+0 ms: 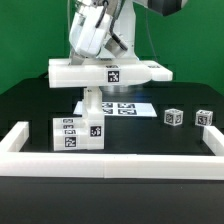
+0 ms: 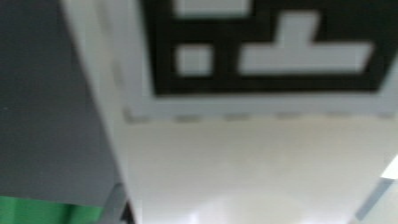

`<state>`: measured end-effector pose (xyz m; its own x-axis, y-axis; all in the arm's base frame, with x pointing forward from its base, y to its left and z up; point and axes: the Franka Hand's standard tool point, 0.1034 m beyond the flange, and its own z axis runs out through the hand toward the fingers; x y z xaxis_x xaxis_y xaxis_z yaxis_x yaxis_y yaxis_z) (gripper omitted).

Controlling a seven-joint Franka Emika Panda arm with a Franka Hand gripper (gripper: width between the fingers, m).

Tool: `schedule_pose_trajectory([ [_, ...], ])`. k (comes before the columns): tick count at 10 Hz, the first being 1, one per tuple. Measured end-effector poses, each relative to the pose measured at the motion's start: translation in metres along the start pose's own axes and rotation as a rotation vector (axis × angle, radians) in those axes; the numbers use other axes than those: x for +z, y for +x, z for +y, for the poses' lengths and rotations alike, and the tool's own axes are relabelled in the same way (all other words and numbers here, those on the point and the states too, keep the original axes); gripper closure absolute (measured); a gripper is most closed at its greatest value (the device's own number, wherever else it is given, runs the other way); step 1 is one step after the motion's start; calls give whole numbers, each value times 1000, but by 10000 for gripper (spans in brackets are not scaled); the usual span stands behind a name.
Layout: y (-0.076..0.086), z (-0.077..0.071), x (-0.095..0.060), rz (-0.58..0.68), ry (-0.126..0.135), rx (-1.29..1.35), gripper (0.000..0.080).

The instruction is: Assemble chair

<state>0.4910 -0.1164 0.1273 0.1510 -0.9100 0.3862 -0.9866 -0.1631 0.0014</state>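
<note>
The chair is not one thing yet. Its flat back panel [image 1: 110,72] is up off the surface and level, right under my arm [image 1: 90,30]. The seat stands on its edge below it. I cannot tell if the two touch.

The wrist view shows only a white part [image 2: 249,150] and its black tag [image 2: 267,45], very close. So I cannot tell which part the jaws are clenched on.

The seat, a chunky block [image 1: 80,133] with tags, sits just behind the front rail [image 1: 110,165]. A small cube [image 1: 174,117] and a second cube [image 1: 204,117] wait at the exterior view's right, well apart from the seat. The marker board [image 1: 125,108] lies flat behind the seat.

I think both legs are on. The back and cubes are not yet joined, so some of the work is left.
</note>
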Motion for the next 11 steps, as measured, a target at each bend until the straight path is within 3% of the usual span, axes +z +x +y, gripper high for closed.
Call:
schedule_pose_trajectory([
  [2, 1, 8, 3, 0, -10, -4, 509],
  [7, 1, 9, 6, 16, -16, -10, 509],
  [11, -13, 11, 4, 18, -12, -29, 509],
])
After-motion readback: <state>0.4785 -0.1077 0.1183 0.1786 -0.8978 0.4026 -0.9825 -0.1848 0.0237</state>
